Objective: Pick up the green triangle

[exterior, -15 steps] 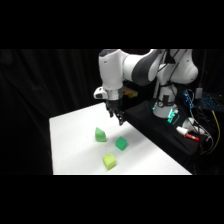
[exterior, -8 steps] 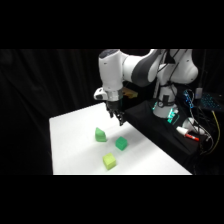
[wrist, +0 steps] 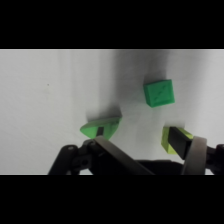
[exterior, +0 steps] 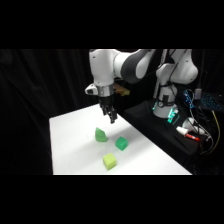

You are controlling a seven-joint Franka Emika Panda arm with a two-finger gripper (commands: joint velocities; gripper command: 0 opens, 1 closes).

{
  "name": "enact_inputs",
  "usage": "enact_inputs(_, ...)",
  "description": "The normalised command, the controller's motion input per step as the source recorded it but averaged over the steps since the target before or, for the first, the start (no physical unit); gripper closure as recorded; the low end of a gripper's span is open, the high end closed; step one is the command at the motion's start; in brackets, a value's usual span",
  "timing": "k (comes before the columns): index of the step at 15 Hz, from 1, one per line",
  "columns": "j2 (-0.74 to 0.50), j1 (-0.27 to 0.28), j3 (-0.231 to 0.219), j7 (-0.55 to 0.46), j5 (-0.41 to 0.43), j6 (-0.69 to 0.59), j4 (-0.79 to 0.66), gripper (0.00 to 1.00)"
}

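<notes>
White table point(exterior: 70, 150); black backdrop point(exterior: 40, 85)

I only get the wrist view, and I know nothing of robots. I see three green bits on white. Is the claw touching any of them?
Observer: No. From the side, the gripper hangs in the air above the table, clear of all three blocks.
Operator: Which one is it nearest?
Observer: The green triangle, just below it and slightly left in the side view. The teal cube and the yellow-green cube lie farther toward the table's front.
Operator: What holds the claw up?
Observer: A white arm that bends over from its base, beside the table at the right.
</notes>
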Motion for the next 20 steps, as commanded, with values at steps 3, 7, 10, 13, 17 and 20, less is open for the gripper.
enact_inputs(3,0.16,-0.067,-0.052,0.14,0.175,0.15,0.18,0.00)
enact_inputs(7,0.23,-0.009,-0.057,0.32,0.060,0.38,0.07,0.00)
enact_inputs(10,0.24,0.045,-0.073,0.31,-0.008,0.39,0.04,0.00)
enact_inputs(13,0.20,0.091,-0.110,0.28,-0.042,0.34,0.01,0.00)
enact_inputs(17,0.19,0.122,-0.151,0.24,-0.051,0.32,-0.01,0.00)
enact_inputs(20,0.19,0.137,-0.150,0.18,-0.020,0.29,-0.01,0.00)
